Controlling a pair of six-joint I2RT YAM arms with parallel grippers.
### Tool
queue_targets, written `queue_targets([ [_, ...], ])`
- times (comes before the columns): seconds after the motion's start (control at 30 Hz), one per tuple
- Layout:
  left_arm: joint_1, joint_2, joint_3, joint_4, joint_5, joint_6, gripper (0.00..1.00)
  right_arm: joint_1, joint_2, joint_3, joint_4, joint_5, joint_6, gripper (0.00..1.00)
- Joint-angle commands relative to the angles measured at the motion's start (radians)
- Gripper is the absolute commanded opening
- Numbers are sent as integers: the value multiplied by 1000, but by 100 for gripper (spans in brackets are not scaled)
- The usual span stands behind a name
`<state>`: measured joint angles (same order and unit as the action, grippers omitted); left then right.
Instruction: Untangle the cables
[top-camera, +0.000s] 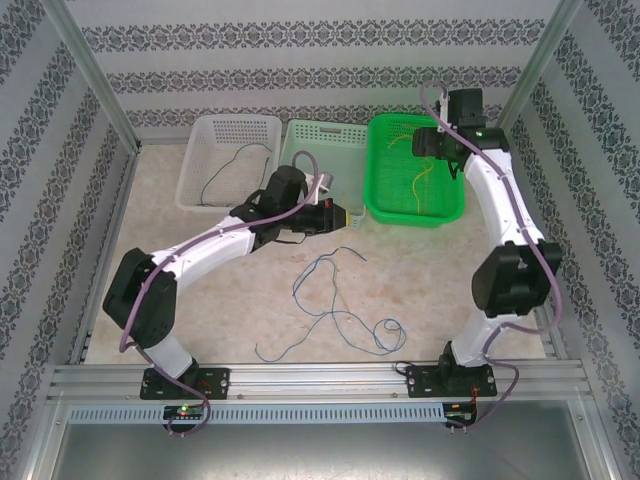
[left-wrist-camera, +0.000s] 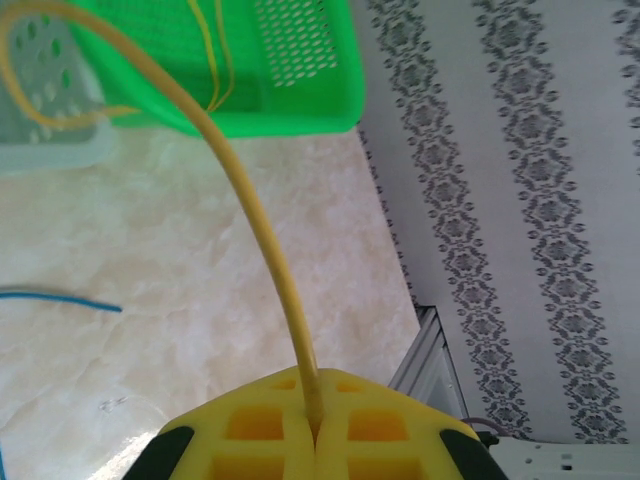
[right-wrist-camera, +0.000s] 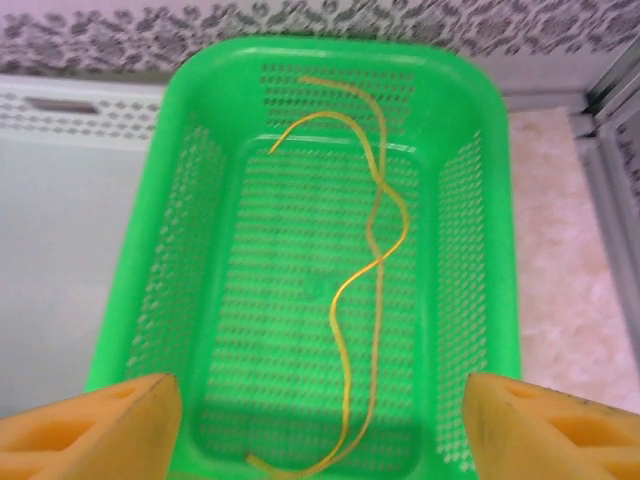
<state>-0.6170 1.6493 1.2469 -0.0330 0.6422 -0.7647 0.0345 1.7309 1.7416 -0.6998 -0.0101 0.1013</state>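
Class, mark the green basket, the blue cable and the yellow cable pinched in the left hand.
green basket (right-wrist-camera: 170, 260): right wrist view, its left wall.
blue cable (left-wrist-camera: 60, 298): left wrist view, middle of its visible stretch.
yellow cable (left-wrist-camera: 270, 260): left wrist view, its rising middle stretch.

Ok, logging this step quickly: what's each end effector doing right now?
Left end effector: closed on a yellow cable.
Right end effector: open, holding nothing, over the green basket.

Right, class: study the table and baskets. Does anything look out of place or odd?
Yes: the blue cable lies loose on the table, outside every basket, whereas a yellow cable sits inside the green basket. A yellow strand is pinched in the left fingers.
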Motion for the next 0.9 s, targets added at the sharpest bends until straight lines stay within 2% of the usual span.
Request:
queue_targets([
  [0.0,-20,-38,57,-56,-12,57,0,0,-90,-169,78,-170,60,73],
  [0.1,-21,-40,91,-31,7,40,0,17,-240,-389,235,-331,93,72],
  [0.3,-21,-47,146,2,18,33,0,41,-462,-621,333,-484,133,69],
  [0.43,-22,-27,178,-22,11,46,0,94,-578,-694,355,-504,111,69],
  [0.57,-22,-11,159,47,20,-3,0,152,-679,-812,444,-515,117,71],
  [0.87,-20,3,220,18,-26,50,0,276,-766,-979,648,-562,205,75],
])
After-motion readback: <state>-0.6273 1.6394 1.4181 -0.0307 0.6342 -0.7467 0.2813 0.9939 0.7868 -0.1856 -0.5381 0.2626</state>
